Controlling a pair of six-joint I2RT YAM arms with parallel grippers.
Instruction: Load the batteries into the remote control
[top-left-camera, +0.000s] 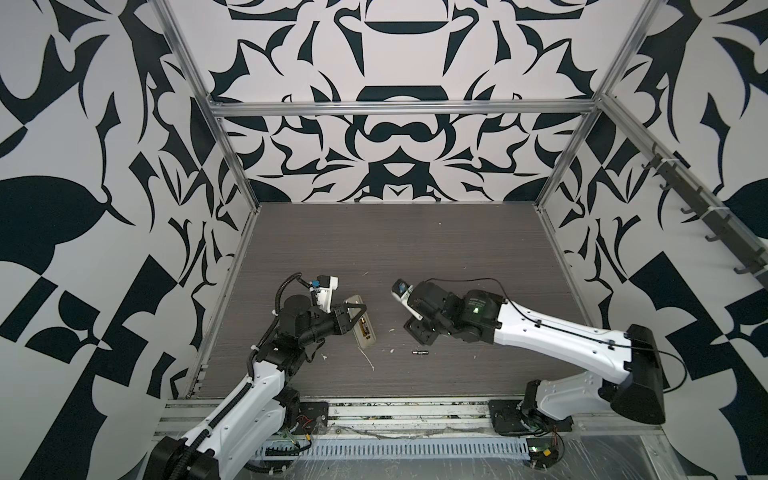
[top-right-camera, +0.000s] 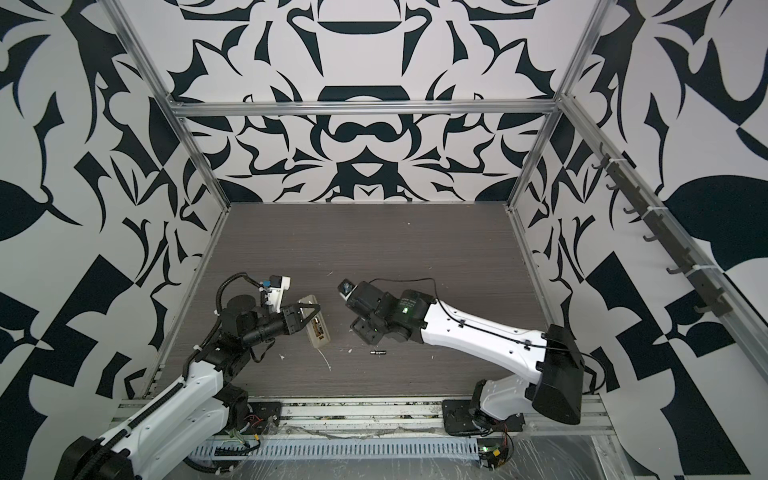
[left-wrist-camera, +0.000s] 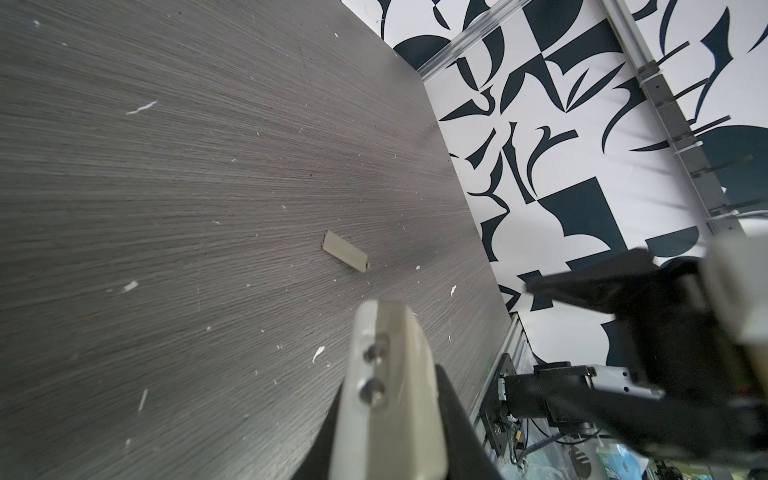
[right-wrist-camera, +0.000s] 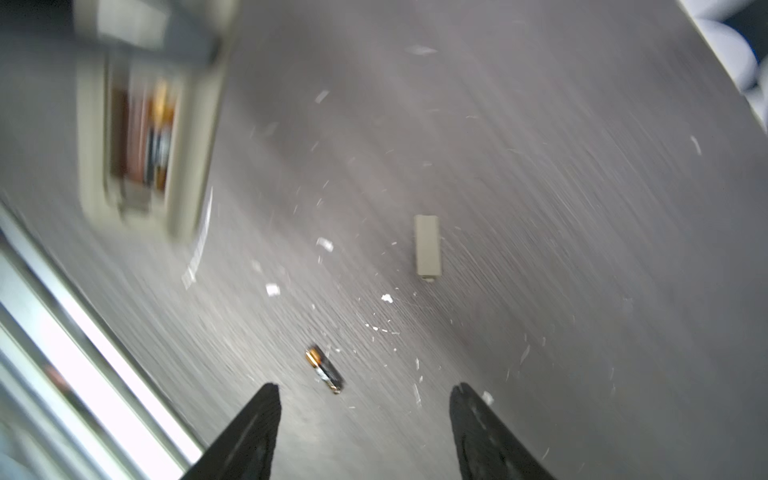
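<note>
My L hand (top-left-camera: 357, 315) is clamped tight on the remote (top-left-camera: 367, 340), beige back up, over the left part of the table (top-left-camera: 374, 249). In both top views the remote's slot is open & one battery (top-left-camera: 364, 331) sits inside, gold band showing. Can't tell if the remote's near end touches the table or hangs just off it. In my L wrist view the remote's edge fills the foreground w/ a black finger (left-wrist-camera: 453, 419) pressed against its side. My R hand (right-wrist-camera: 363, 390) is spread apart w/ nothing btwn the fingers, pointing down at the table near the middle. The loose battery (right-wrist-camera: 326, 370) lies flat on the table just ahead of my R fingertips, closer to one finger than the other & touching neither. In both top views the loose battery (top-right-camera: 378, 353) sits well apart from the remote, to its right & nearer the front rail. A beige cover (right-wrist-camera: 427, 245) lies flat on the table farther out, apart from both. White scraps (top-left-camera: 368, 359) are scattered around. R wrist view is blurred.
</note>
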